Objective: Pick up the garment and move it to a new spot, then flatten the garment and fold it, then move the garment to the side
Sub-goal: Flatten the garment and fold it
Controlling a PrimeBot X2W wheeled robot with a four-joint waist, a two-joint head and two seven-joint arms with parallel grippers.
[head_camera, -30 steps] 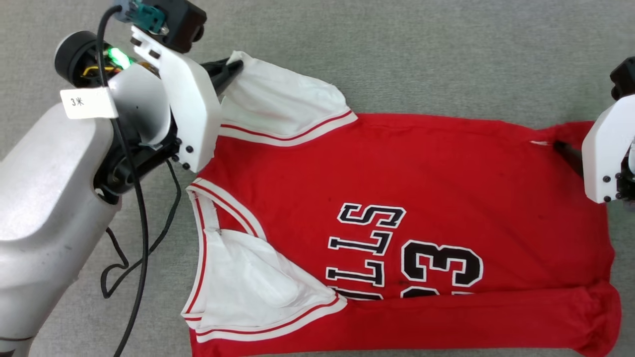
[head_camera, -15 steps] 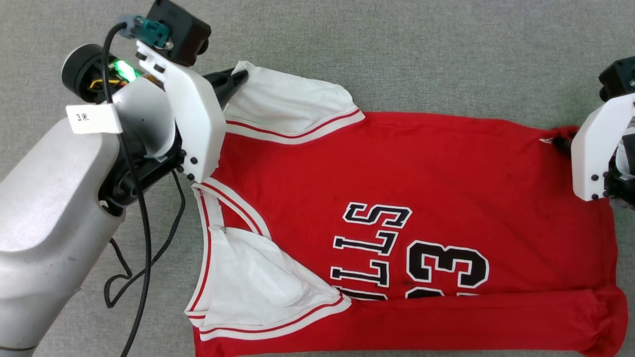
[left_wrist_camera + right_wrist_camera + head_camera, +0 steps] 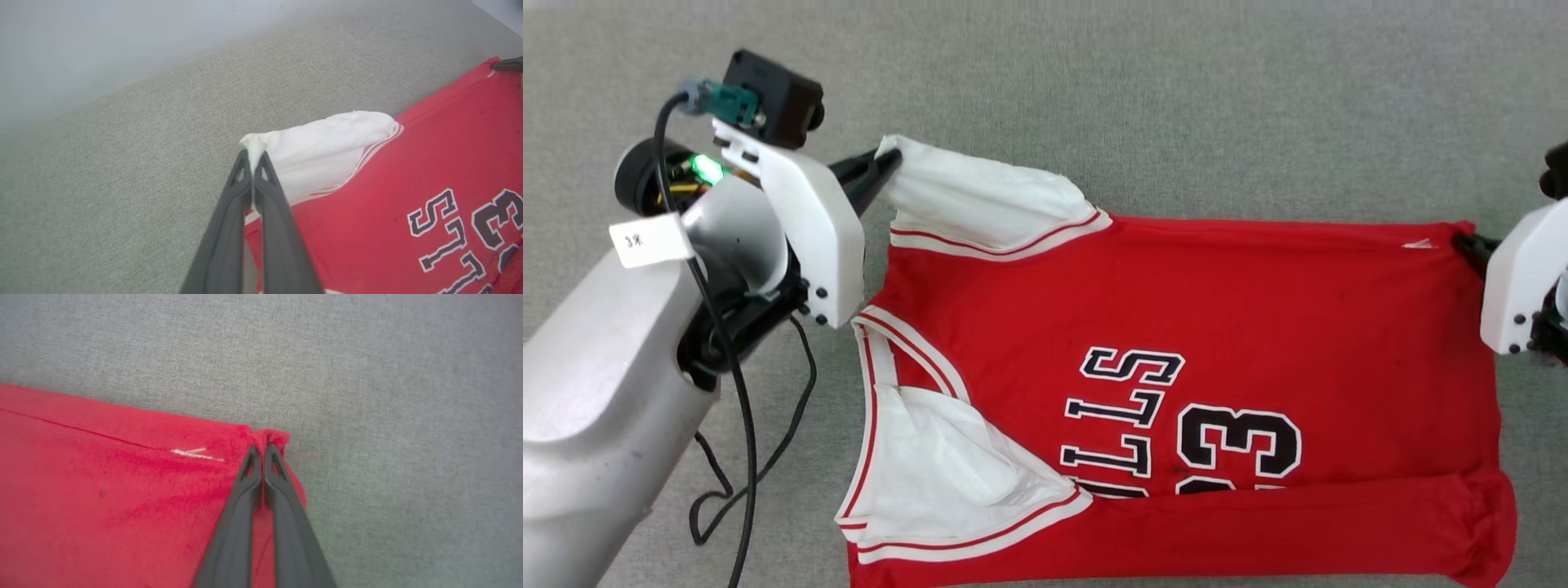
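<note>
The garment (image 3: 1192,327), a red jersey with white sleeves, striped trim and dark numerals, lies spread on the grey surface, its near edge folded over. My left gripper (image 3: 886,159) is shut on the tip of the far white sleeve (image 3: 318,151), pinched between its dark fingers (image 3: 229,204). My right gripper (image 3: 1462,241) is shut on the far hem corner of the garment (image 3: 122,477); in the right wrist view red cloth bunches at my right gripper (image 3: 263,449), between the closed fingers (image 3: 286,498).
The grey fabric surface (image 3: 1176,98) extends around the garment on all sides. A black cable (image 3: 743,457) hangs from my left arm over the surface at the lower left. A pale wall (image 3: 122,41) rises beyond the surface's edge in the left wrist view.
The right gripper closed on the far hem corner. The left gripper, shut on the sleeve, drew it outward, straightening the far edge.
</note>
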